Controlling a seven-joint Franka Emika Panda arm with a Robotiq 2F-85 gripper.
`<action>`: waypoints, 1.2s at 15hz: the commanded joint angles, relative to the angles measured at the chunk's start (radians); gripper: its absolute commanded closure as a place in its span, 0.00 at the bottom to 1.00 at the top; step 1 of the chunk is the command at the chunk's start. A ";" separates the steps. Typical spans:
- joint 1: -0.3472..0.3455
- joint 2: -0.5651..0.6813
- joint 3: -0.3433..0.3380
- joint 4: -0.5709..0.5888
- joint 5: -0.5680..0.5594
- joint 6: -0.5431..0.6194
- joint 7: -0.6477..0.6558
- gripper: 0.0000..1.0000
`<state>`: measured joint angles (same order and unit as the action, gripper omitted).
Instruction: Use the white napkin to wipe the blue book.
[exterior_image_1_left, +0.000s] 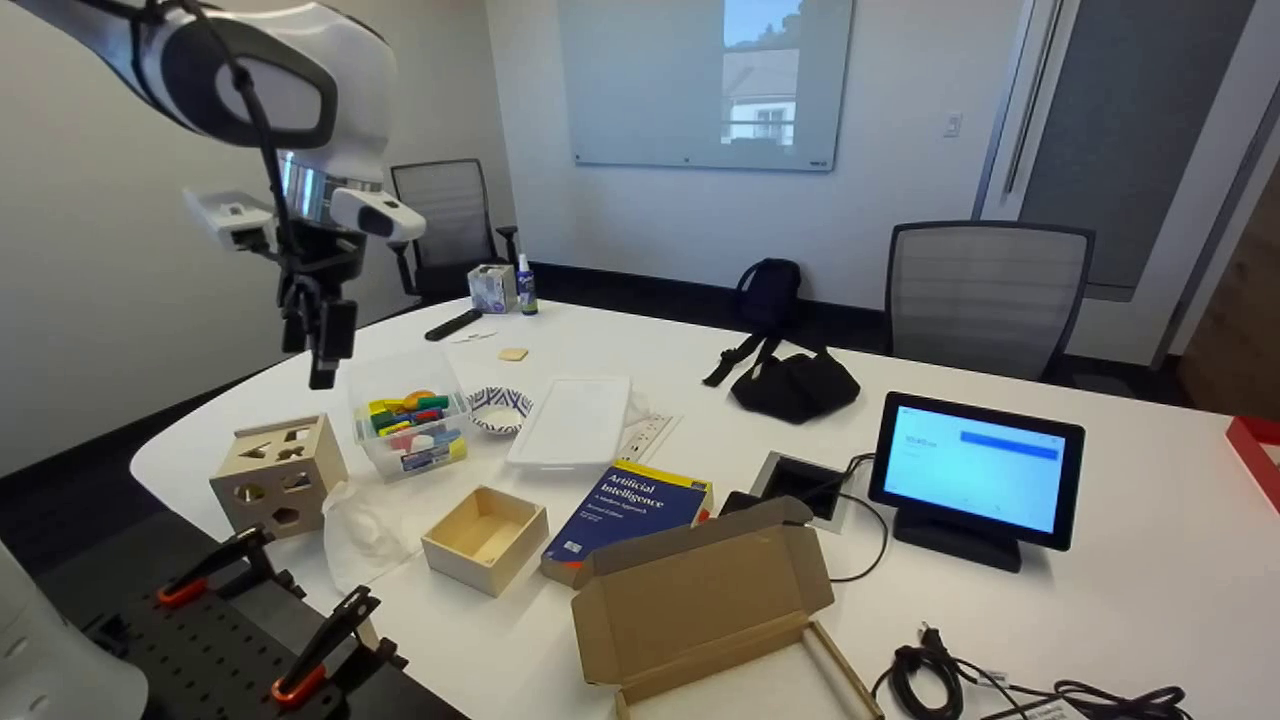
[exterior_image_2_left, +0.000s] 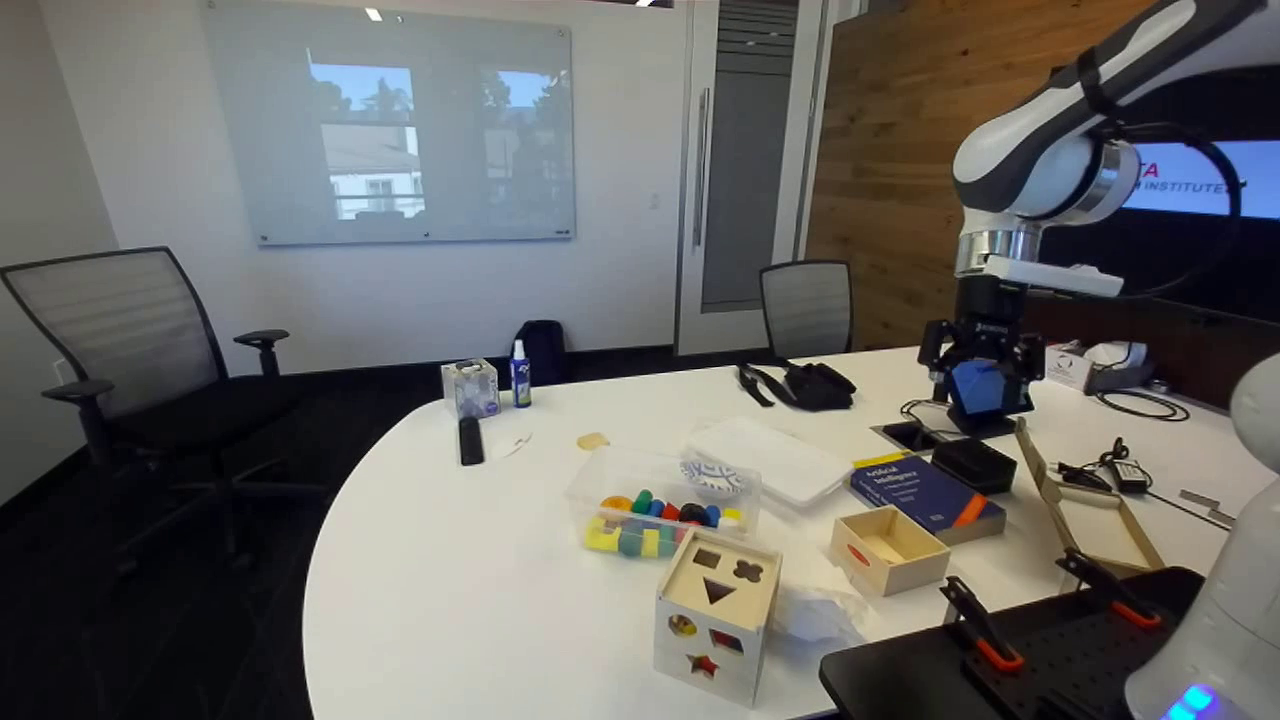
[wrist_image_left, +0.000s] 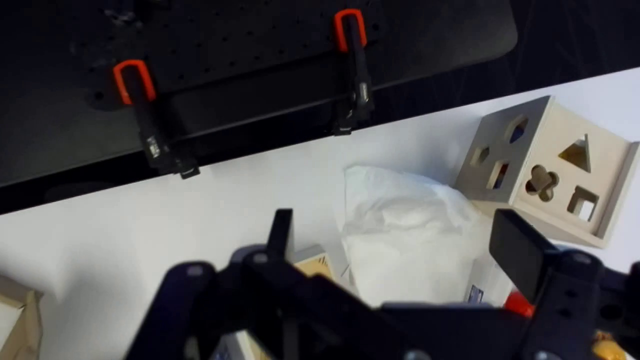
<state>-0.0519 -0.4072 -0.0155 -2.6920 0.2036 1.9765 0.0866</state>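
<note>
The white napkin (exterior_image_1_left: 362, 535) lies crumpled on the table between the wooden shape cube and a small wooden box. It also shows in an exterior view (exterior_image_2_left: 815, 612) and between my fingers in the wrist view (wrist_image_left: 400, 240). The blue book (exterior_image_1_left: 630, 512) lies flat on the table, cover up, with a yellow band; it also shows in an exterior view (exterior_image_2_left: 915, 488). I cannot make it out in the wrist view. My gripper (wrist_image_left: 395, 225) is open and empty, pointing down. In both exterior views the gripper (exterior_image_1_left: 315, 345) (exterior_image_2_left: 985, 385) hangs well above the table.
The shape cube (exterior_image_1_left: 280, 475) stands beside the napkin. The small wooden box (exterior_image_1_left: 487, 540) sits between napkin and book. A clear bin of blocks (exterior_image_1_left: 410, 425), a white lid (exterior_image_1_left: 572, 422), an open cardboard box (exterior_image_1_left: 700, 590) and a tablet (exterior_image_1_left: 975, 470) are nearby. Clamps (wrist_image_left: 355, 60) hold the base plate's edge.
</note>
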 joint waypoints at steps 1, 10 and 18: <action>0.096 -0.007 0.068 -0.123 0.109 0.132 0.029 0.00; 0.259 0.270 0.219 -0.108 0.262 0.354 0.090 0.00; 0.278 0.597 0.264 -0.107 0.320 0.826 0.073 0.00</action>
<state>0.2191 0.0840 0.2282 -2.7995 0.4793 2.6648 0.1620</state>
